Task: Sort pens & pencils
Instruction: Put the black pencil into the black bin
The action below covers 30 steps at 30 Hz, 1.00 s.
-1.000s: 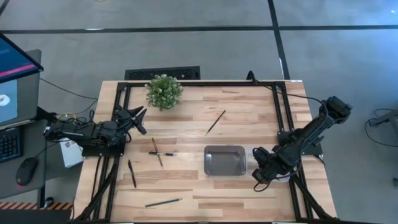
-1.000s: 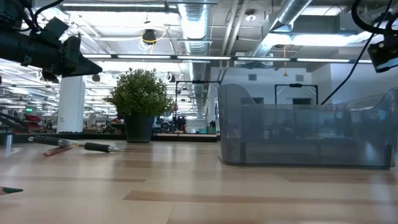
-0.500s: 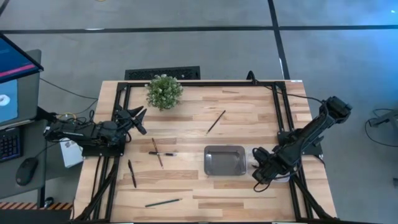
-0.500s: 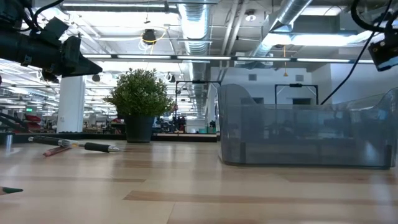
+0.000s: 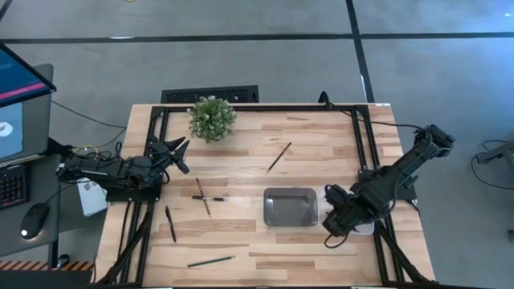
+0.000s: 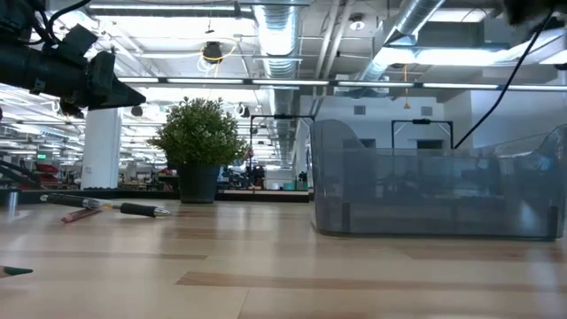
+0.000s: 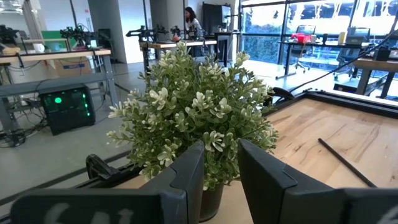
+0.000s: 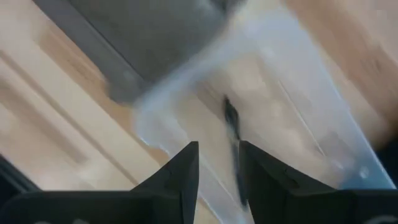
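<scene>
Two black pens lie on the wood: one (image 5: 170,223) near the table's left side, one (image 5: 211,198) crossing a brownish pencil (image 5: 202,197). Another pencil (image 5: 279,156) lies toward the far side, and a greenish one (image 5: 210,261) near the near edge. A further black pen (image 8: 231,124) lies inside a clear bin (image 8: 292,118) beside the grey plastic tray (image 5: 291,206). My right gripper (image 5: 331,226) (image 8: 217,165) hovers over that bin, open and holding nothing. My left gripper (image 5: 180,152) (image 7: 221,165) waits at the table's left, open, pointing at the potted plant (image 7: 193,112).
The potted plant (image 5: 211,118) stands at the far left of the table. A black frame rail (image 5: 361,152) runs along the table's right side. In the low view the grey tray (image 6: 434,190) fills the right half. A monitor, keyboard and mouse sit off the table's left.
My right gripper has risen, leaving the top right corner of the low view, and has shifted slightly toward the table's left over the clear bin. The pens and pencils on the wood have stayed where they were.
</scene>
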Each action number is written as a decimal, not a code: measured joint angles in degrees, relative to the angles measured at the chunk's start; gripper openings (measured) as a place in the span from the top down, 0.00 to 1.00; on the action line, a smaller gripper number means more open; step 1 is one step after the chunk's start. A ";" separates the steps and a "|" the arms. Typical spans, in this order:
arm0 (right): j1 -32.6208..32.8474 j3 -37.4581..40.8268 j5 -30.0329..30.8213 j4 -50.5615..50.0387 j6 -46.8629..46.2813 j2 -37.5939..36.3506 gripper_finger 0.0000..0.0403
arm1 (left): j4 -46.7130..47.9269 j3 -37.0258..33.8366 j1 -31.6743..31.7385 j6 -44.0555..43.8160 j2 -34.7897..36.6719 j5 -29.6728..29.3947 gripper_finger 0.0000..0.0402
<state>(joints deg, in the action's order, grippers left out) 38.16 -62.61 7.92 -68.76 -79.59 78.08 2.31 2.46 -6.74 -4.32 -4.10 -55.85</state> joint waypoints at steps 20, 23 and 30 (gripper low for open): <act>-45.88 -9.63 -3.11 21.67 41.29 0.95 0.66 | 0.02 0.00 0.00 2.40 -0.02 0.02 0.77; -49.41 -9.63 -4.91 24.18 42.11 2.23 0.66 | 0.02 0.00 0.00 3.19 -0.02 0.01 0.77; -53.20 -9.61 -6.51 25.57 64.49 9.13 0.66 | 0.04 0.00 0.00 3.23 -0.02 -0.02 0.77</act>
<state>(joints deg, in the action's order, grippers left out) -15.04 -72.23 1.41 -43.19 -15.10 87.21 2.35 2.46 -6.74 -1.08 -4.12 -55.88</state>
